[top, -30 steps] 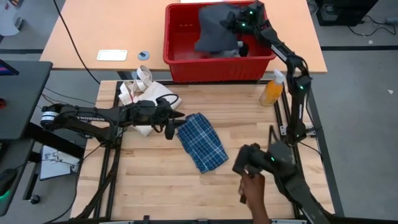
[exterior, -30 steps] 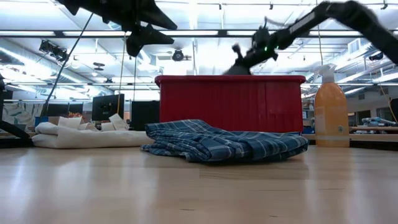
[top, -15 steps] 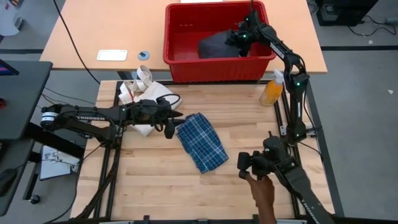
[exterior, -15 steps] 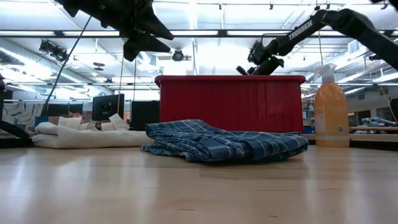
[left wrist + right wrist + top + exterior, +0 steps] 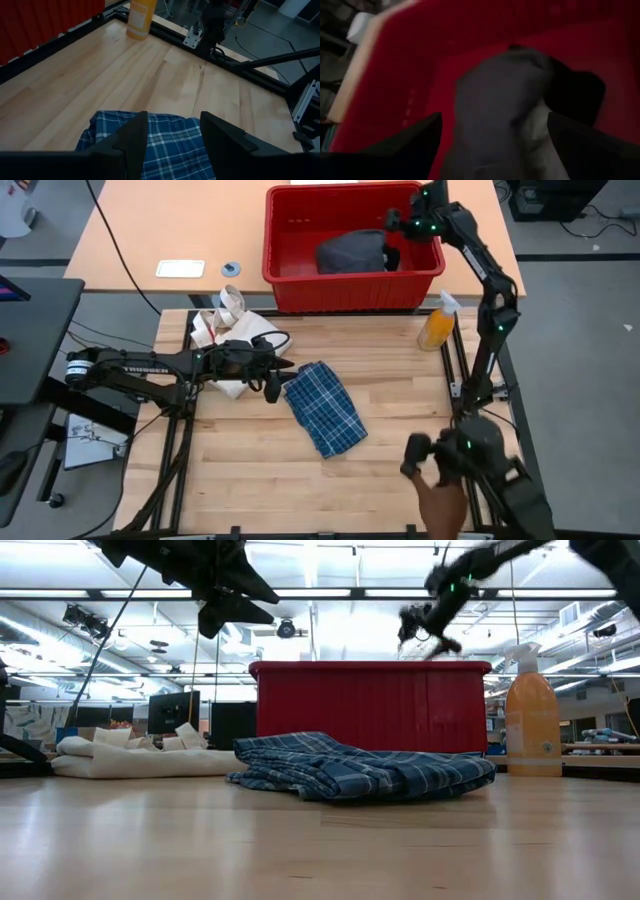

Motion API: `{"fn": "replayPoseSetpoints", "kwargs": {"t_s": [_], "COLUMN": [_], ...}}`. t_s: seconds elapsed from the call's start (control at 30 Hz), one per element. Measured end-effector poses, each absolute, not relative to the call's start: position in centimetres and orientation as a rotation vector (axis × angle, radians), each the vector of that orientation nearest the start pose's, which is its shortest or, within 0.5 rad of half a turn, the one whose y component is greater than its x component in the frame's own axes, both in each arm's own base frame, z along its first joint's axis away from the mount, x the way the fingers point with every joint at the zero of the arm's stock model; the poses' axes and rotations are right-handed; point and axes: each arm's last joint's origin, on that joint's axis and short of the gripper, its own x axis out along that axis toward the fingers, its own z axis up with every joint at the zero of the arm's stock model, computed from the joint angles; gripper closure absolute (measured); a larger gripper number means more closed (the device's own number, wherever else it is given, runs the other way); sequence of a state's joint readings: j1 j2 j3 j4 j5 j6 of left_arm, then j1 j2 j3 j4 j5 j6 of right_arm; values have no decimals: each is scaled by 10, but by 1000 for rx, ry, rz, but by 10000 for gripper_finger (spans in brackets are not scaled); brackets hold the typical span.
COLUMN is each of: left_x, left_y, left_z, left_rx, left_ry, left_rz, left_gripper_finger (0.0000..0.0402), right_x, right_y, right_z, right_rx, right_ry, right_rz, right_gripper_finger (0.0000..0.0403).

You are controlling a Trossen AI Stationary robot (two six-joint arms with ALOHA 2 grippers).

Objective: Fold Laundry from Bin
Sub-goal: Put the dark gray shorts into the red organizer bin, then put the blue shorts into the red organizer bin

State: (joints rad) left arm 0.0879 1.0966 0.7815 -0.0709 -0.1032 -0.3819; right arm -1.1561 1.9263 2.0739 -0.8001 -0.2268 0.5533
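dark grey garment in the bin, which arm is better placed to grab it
Right. The right gripper hangs open just above the dark grey garment in the red bin; the left gripper sits over the plaid shirt.

The wooden tabletop point(image 5: 240, 470) carries a folded plaid shirt point(image 5: 324, 407) near its middle. A cream tote point(image 5: 232, 332) lies at the far left corner, an orange spray bottle point(image 5: 437, 323) stands at the far right corner. The red bin point(image 5: 300, 278) sits at the far edge on an adjoining tabletop.
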Motion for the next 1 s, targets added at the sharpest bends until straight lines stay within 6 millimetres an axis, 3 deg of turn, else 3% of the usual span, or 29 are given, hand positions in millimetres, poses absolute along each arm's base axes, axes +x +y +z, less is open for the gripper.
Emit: {"fn": "replayPoseSetpoints", "kwargs": {"t_s": [0.1, 0.27, 0.47, 0.6, 0.8, 1.0], "left_x": [239, 245, 260, 269, 273, 273], "left_y": [24, 22, 11, 12, 7, -10], "left_z": [281, 269, 241, 220, 212, 212], "left_rx": [-372, -387, -384, -439, -594, -599], "left_ry": [362, 439, 595, 680, 701, 717], "left_rz": [263, 255, 222, 266, 313, 266], "left_gripper_finger": [216, 216, 216, 216, 216, 216], "right_x": [188, 214, 251, 285, 324, 332], "right_y": [-351, -288, -212, -169, -123, -83], "right_z": [413, 422, 413, 405, 350, 280], "right_rx": [868, 889, 807, 712, 716, 801], "right_ry": [296, 522, 868, 939, 1064, 1099], "right_rz": [-910, -594, -336, -228, -110, -73], "right_gripper_finger": [37, 41, 42, 42, 44, 54]}}
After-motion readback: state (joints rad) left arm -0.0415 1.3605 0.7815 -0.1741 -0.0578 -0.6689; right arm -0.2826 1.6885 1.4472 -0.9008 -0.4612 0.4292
